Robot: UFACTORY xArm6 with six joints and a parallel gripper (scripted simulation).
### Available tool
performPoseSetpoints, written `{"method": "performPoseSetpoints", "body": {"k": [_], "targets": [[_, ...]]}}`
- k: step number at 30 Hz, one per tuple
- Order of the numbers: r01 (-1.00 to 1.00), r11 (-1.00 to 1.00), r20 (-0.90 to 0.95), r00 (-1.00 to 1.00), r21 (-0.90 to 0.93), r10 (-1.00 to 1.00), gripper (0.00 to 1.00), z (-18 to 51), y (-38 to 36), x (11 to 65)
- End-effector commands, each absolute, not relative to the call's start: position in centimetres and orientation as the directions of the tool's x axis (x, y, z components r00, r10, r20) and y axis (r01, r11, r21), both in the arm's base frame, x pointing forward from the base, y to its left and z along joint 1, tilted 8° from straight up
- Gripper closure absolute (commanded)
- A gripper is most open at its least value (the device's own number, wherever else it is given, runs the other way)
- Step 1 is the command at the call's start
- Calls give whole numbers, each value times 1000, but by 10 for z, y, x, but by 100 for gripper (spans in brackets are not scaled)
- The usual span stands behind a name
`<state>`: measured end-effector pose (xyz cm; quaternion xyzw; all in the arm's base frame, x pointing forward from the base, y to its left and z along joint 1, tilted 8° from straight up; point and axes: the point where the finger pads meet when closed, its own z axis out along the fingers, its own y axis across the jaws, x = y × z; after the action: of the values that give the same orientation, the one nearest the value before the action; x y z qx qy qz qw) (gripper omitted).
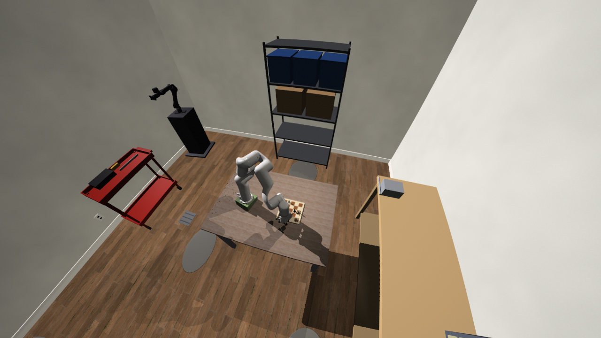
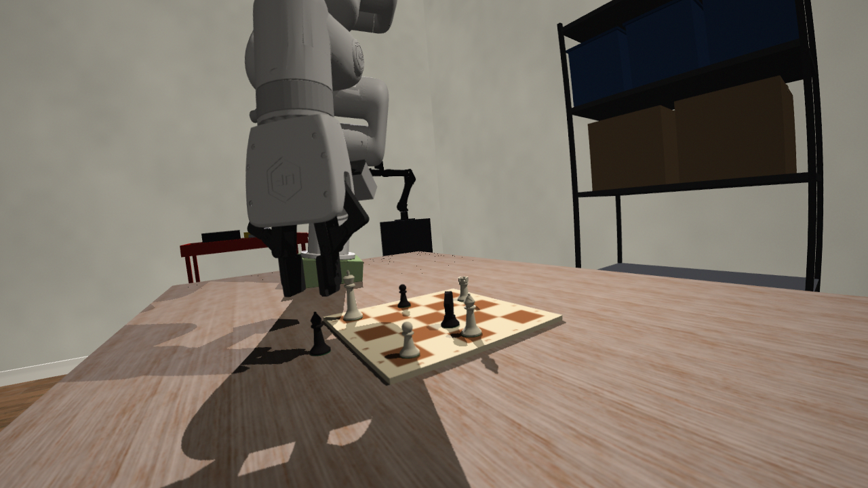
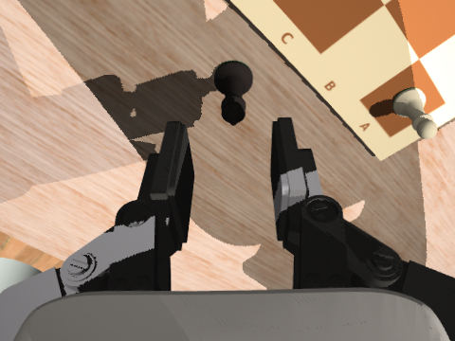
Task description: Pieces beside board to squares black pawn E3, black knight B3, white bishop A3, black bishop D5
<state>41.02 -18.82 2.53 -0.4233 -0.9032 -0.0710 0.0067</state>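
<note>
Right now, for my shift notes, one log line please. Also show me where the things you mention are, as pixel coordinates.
gripper (image 2: 310, 295) (image 3: 230, 146): open, empty | black bishop (image 2: 318, 337) (image 3: 233, 78): upright beside board (image 2: 389, 381) (image 3: 303, 71) | bishop placement: pending

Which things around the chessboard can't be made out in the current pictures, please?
- Top view: piece types on the board; too small.
- Exterior view: the upper arm; cut off by the top edge.
- Exterior view: most letters and digits on the board; too small and slanted.
- Wrist view: most of the board, including letters D and E; cut off by the picture's edge.
</note>
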Motion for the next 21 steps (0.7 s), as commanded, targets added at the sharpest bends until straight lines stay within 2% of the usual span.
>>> {"method": "performPoseSetpoints", "body": {"k": [1, 21], "targets": [[765, 632, 67, -642, 125, 764, 63, 23, -189, 412], [765, 632, 67, -642, 125, 764, 63, 13, -188, 413]]}}
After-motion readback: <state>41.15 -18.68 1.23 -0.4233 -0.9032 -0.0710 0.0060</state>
